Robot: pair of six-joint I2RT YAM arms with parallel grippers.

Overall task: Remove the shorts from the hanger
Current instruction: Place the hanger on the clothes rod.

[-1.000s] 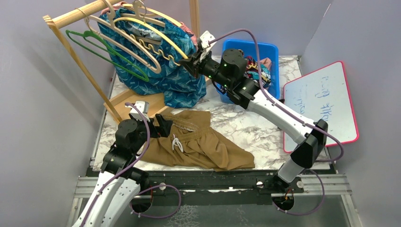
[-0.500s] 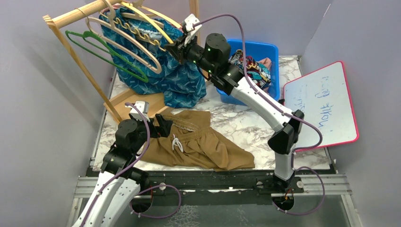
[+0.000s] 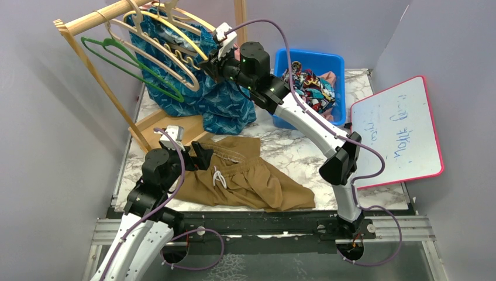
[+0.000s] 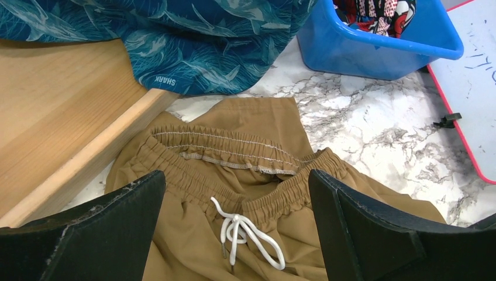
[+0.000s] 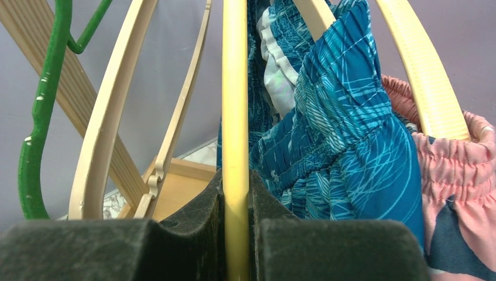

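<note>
The right hand point(image 5: 237, 234) is closed narrow on the arm of a pale yellow hanger point(image 5: 235, 117), whose bar runs straight up between the dark pads. Just right of that bar hang the teal patterned shorts point(image 5: 345, 152), their gathered waistband bunched between the gripped hanger and a second cream hanger point(image 5: 421, 70). A pair of pink shorts with navy blotches point(image 5: 450, 170) sits directly behind them. Which hanger bears the teal pair cannot be told for certain from the wrist view. From above, the hand point(image 3: 212, 63) sits at the yellow hanger's free end, away from the wooden rack's rail point(image 3: 93, 19), with a cream hanger between it and an empty green one point(image 3: 117, 58), and the teal shorts drape down onto the rack's base.

The left hand point(image 4: 237, 228) hovers with its jaws wide and nothing between them. It is low over the olive-brown shorts point(image 4: 245, 152), which lie flat on the bench point(image 4: 362, 117) with the white drawstring loose. More shorts, in a comic print, lie in the blue bin point(image 3: 310, 55).

The step in hand looks like working the teal pair free, with the olive pair already off. The next move probably calls for the right hand to tilt or draw the hanger so the elastic waistband slides off its end. The left hand would then need to rise and pinch the teal cloth as it sags.
</note>
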